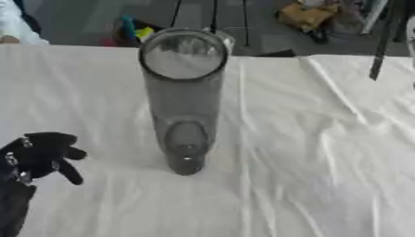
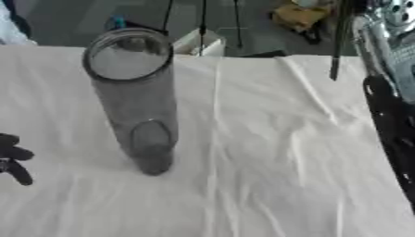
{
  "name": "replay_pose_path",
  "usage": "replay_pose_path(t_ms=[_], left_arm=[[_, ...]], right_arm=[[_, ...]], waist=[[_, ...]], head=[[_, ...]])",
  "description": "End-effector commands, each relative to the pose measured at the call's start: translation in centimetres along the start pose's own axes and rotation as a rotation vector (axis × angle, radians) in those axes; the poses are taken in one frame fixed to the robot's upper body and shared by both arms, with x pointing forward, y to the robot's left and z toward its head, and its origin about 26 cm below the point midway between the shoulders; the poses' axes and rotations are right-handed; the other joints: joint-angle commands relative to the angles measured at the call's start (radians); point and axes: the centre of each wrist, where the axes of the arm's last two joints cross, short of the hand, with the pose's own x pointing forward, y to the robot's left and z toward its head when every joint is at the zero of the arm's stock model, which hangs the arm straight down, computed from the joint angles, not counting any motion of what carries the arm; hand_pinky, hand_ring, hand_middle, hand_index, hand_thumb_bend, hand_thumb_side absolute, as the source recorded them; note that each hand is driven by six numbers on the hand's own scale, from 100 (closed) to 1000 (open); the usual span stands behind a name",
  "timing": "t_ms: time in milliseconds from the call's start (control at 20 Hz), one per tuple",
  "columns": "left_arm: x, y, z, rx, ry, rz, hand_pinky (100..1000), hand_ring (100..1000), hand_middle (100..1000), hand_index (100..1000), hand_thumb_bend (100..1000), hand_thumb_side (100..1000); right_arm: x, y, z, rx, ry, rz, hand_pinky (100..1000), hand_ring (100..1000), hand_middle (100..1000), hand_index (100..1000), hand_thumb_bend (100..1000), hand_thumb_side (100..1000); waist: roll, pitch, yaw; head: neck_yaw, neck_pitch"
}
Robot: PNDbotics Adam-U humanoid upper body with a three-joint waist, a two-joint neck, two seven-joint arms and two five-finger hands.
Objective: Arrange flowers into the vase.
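Note:
A tall clear glass vase (image 1: 185, 106) stands upright on the white tablecloth (image 1: 316, 152), left of the middle, with nothing inside that I can see. My left hand (image 1: 42, 152) hovers at the lower left, well to the left of the vase's base, its fingers relaxed and holding nothing. A thin dark stem-like rod (image 2: 340, 44) hangs down from the top edge at the far right of the table; what holds it is out of view. Along the right edge runs my right arm (image 2: 391, 115), black and silver, but its hand does not show.
The cloth is creased, with folds running toward me. Beyond the table's far edge lie a dark floor, a brown bag (image 1: 306, 15), a small white box (image 2: 198, 42) and some coloured items (image 1: 134, 30).

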Motion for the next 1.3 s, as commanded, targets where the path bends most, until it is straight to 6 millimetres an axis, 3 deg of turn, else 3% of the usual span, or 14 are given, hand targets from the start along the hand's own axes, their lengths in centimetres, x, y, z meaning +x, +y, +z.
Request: replay_pose_path(t_ms=[50, 600, 1000, 1300], left_arm=[[0.5, 0.1, -0.2, -0.021, -0.018, -0.004, 481, 698, 737, 741, 100, 1000], [0.5, 0.0, -0.1, -0.034, -0.012, 0.011, 481, 699, 737, 741, 100, 1000], [0.5, -0.2, -0.2, -0.044, -0.014, 0.035, 482, 690, 736, 744, 100, 1000], [0.5, -0.3, -0.2, -0.052, -0.011, 0.047, 482, 689, 736, 743, 100, 1000]], right_arm=[[1.3, -0.1, -1.0, -0.026, -0.044, -0.035, 100, 103, 100, 100, 100, 537], [3.0, 1.4, -2.9, -0.068, -0.114, -0.143, 100, 100, 100, 100, 100, 525], [3.5, 3.2, -3.9, -0.067, -0.127, -0.205, 100, 100, 100, 100, 100, 520], [3.9, 4.4, -4.5, -0.057, -0.131, -0.254, 100, 100, 100, 100, 100, 518]], waist=[[-0.016, -0.047, 0.004], [-0.025, -0.064, 0.033], [-0.024, -0.09, 0.053], [-0.028, -0.105, 0.069]], head=[[-0.004, 0.006], [-0.016, -0.014], [-0.023, 0.028], [-0.038, 0.04]])
